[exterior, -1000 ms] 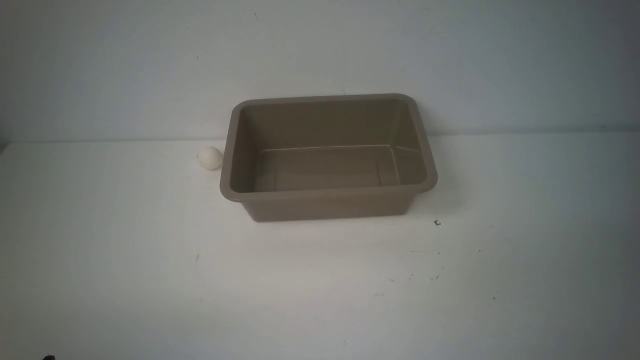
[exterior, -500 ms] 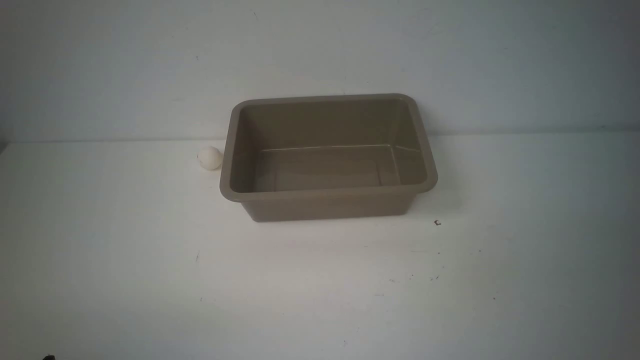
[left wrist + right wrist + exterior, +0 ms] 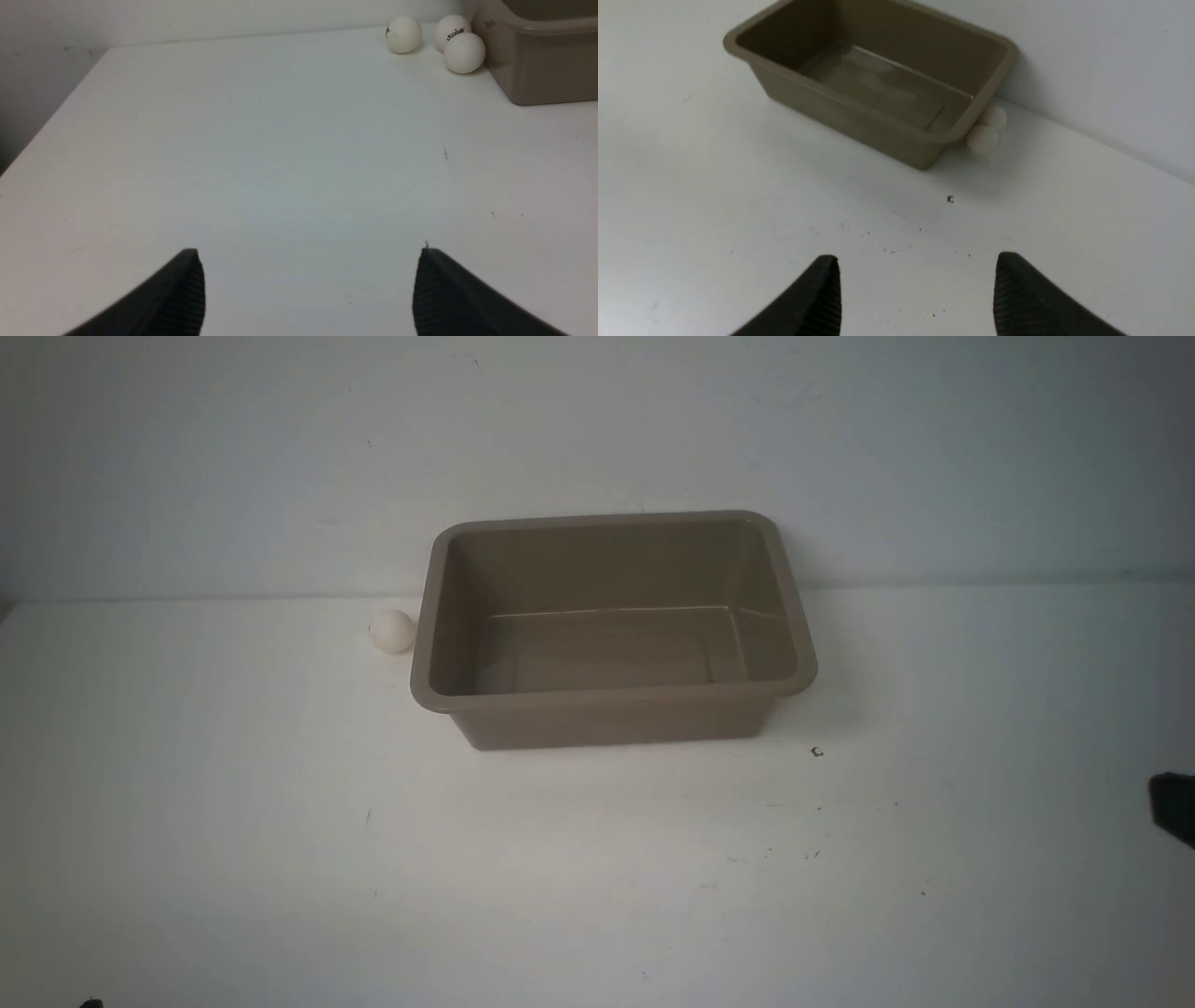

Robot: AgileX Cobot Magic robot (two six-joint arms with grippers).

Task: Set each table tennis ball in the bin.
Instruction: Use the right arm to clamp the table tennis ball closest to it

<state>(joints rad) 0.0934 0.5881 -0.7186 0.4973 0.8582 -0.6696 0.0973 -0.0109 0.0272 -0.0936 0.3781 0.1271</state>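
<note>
Where smooth balls (image 3: pixel 464 52) cluster, a round-cornered bin (image 3: pixel 546 70) stands.

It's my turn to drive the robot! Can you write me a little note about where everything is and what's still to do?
Grippers: left gripper open, empty, over bare table; right gripper open, empty, well short of the bin.
Balls: on the table at the bin's left end lie the outer ball, logo ball and plain ball. The right wrist view shows a blurred pair of balls against one short end; perhaps different ones.
Done: nothing, the bin is empty.
Left: every ball goes in.
</note>
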